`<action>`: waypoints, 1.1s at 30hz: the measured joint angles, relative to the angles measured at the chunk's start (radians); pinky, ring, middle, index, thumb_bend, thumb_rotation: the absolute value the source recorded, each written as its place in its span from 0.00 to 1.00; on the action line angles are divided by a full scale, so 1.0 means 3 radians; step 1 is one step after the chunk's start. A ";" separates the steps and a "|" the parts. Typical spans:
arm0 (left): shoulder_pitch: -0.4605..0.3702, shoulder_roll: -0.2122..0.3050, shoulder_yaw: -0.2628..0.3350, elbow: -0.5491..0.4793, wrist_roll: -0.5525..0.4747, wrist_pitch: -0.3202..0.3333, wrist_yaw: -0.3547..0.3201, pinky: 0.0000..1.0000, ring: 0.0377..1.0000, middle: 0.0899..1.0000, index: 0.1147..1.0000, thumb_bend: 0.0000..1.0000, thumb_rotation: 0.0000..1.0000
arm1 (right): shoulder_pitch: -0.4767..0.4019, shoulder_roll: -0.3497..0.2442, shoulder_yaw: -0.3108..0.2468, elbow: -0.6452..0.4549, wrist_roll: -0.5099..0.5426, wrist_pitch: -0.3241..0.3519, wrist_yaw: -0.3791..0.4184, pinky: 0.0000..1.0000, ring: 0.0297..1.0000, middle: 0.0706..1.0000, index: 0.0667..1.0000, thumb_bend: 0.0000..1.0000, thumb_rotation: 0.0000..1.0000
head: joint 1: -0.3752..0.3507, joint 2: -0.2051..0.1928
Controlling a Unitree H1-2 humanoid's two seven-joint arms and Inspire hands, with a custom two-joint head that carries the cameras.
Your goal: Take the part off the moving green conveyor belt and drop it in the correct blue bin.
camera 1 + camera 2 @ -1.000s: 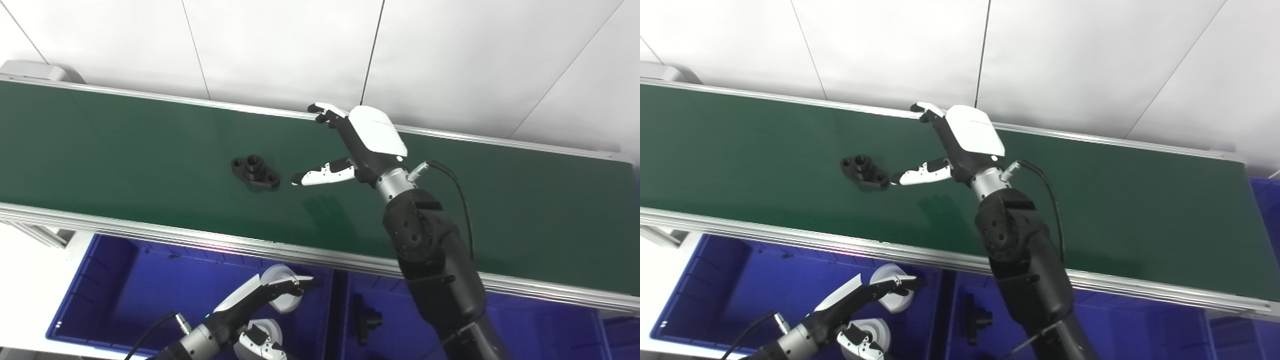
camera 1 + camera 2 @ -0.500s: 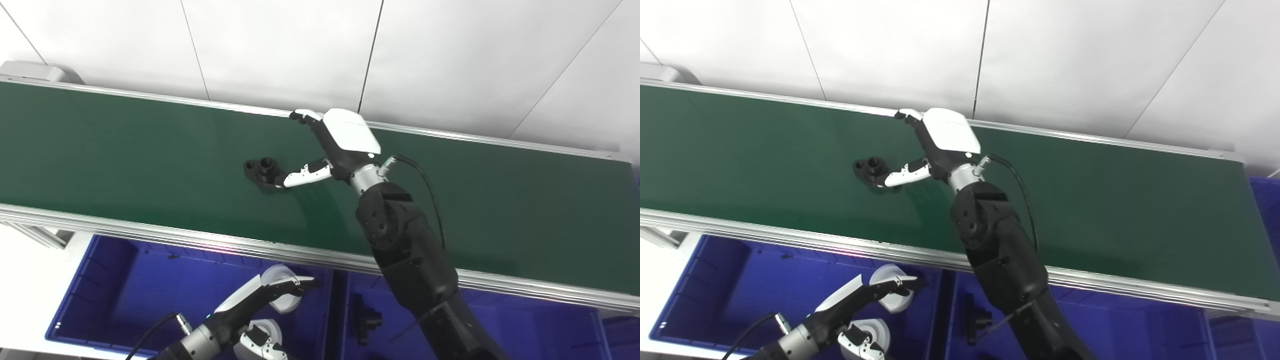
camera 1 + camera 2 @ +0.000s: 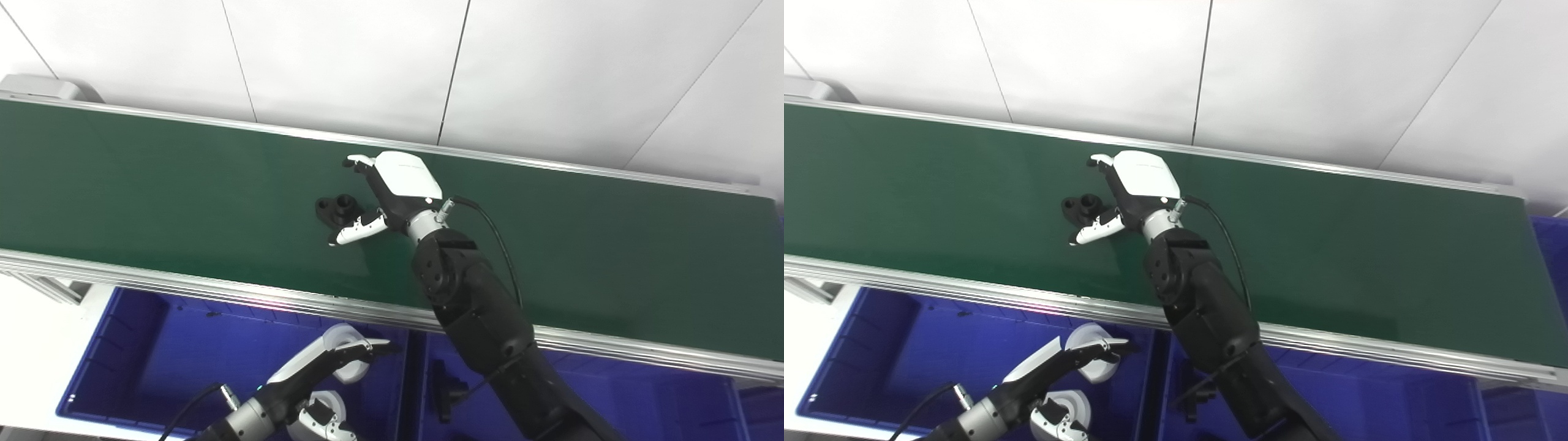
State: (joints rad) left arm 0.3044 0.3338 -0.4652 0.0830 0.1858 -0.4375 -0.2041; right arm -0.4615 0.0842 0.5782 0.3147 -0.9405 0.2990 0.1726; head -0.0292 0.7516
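While our right robot hand [image 3: 392, 196] spreads over the green belt [image 3: 153, 184], black part [image 3: 335, 209] just left of our palm, thumb beside it, nothing gripped

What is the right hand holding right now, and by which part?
Nothing yet. The right hand is open around the black part on the green belt, fingers not closed. The left hand holds nothing.

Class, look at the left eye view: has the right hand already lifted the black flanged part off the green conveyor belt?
No: the black flanged part lies on the green conveyor belt, right hand open around it.
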 measured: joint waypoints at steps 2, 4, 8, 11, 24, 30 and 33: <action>0.0007 -0.0006 0.0011 -0.0007 -0.0001 0.0000 -0.0009 0.82 0.86 0.86 0.82 0.91 0.26 | -0.0019 0.0002 0.0035 0.0105 -0.0003 0.0000 -0.0063 0.66 0.74 0.79 0.83 0.86 0.34 | 0.0000 0.0005; 0.0012 -0.0010 0.0015 -0.0017 -0.0002 0.0000 -0.0016 0.82 0.86 0.86 0.82 0.91 0.26 | -0.0027 0.0003 0.0070 0.0197 -0.0004 0.0000 -0.0108 0.67 0.74 0.79 0.83 0.86 0.32 | 0.0005 0.0020; 0.0027 -0.0029 0.0026 -0.0041 0.0000 0.0000 -0.0025 0.82 0.86 0.86 0.82 0.91 0.26 | -0.0023 0.0003 0.0122 0.0291 0.0003 0.0000 -0.0198 0.64 0.72 0.78 0.82 0.85 0.25 | 0.0015 0.0031; 0.0041 -0.0065 0.0042 -0.0102 0.0004 0.0001 -0.0030 0.82 0.86 0.86 0.82 0.91 0.27 | -0.0019 -0.0015 0.0150 0.0318 0.0000 0.0000 -0.0253 0.63 0.71 0.77 0.81 0.84 0.21 | 0.0026 0.0066; 0.0075 -0.0102 0.0080 -0.0156 0.0055 0.0001 -0.0064 0.82 0.85 0.86 0.82 0.88 0.21 | 0.0118 -0.0270 0.0266 0.0018 -0.0065 0.0002 -0.0223 0.56 0.66 0.71 0.71 0.69 0.01 | 0.0005 0.0169; 0.0083 -0.0102 0.0120 -0.0190 0.0054 0.0002 -0.0072 0.81 0.85 0.86 0.82 0.90 0.24 | 0.0195 -0.0427 0.0323 -0.0167 -0.0130 0.0002 -0.0196 0.34 0.42 0.49 0.55 0.54 0.00 | -0.0005 0.0220; 0.0090 -0.0102 0.0152 -0.0230 0.0054 0.0014 -0.0099 0.80 0.85 0.86 0.82 0.91 0.26 | 0.0205 -0.0512 0.0347 -0.0268 -0.0191 0.0002 -0.0115 0.25 0.36 0.44 0.51 0.51 0.00 | -0.0020 0.0246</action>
State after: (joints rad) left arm 0.3314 0.3031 -0.4196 0.0139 0.2020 -0.4333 -0.2338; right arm -0.4000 -0.0693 0.6822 0.2343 -0.9979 0.2997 0.1381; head -0.0353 0.8253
